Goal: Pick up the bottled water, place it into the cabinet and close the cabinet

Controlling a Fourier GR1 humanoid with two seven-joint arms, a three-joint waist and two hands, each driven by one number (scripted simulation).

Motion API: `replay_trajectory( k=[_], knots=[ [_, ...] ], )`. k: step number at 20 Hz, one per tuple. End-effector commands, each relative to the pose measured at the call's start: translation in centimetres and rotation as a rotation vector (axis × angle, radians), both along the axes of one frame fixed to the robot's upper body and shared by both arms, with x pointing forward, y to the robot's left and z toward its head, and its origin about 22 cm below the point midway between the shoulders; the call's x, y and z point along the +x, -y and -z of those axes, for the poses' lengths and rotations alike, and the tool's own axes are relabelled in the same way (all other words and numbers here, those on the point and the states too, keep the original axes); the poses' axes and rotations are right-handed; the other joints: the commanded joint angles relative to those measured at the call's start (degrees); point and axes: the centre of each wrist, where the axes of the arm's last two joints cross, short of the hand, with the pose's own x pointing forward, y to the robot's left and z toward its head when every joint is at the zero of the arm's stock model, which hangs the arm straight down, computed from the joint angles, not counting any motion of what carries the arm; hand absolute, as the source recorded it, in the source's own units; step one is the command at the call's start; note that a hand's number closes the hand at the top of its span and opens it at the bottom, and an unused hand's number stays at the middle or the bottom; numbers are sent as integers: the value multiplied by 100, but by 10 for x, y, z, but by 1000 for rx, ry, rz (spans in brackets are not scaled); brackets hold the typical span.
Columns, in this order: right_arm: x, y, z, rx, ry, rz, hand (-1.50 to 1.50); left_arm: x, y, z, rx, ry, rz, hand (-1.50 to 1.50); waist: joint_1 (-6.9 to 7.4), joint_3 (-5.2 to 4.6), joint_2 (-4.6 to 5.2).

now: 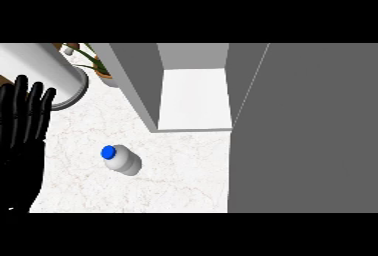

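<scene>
On the white counter (184, 165) stands the water bottle (122, 160), blue cap (108, 152) up toward the viewer, its long axis upright and leaning slightly in the view. Well to its left, at the view's left edge, rests the left hand (22, 120), fingers straight and spread, holding nothing. Beyond the bottle, the cabinet (193, 97) stands open.

Even, bright light fills the scene, and the marble counter (184, 170) reads almost white without glare. The bottled water (122, 160) casts only a faint, soft shadow on the counter just to its lower right. Above it, the open cabinet (193, 95) has a pale lit floor and flat grey walls. Right of the bottle, the cabinet door (303, 130) is uniform dull grey.
</scene>
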Motion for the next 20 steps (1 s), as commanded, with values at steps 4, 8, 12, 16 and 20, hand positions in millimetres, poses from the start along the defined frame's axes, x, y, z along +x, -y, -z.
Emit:
replay_trajectory(
  k=[4,8,12,16,20],
  knots=[
    [-22,18,19,47,-12,67,-150,17,-8,-2,-26,6,146,-150,53,-93,73],
    [-50,-20,5,100,-137,-219,-150,17,-10,16,-162,-201,237,-150,21,-97,48],
    [-88,-12,-16,93,-160,-226,-150,1,-28,6,-176,-239,252,-150,51,-95,47],
    [-104,-2,-25,79,-181,-230,-150,-7,-37,-3,-149,-261,222,-150,70,-92,60],
    [-129,-15,-39,90,-173,-254,-150,-25,-37,-4,-101,-297,153,-150,59,-94,50]
  ],
)
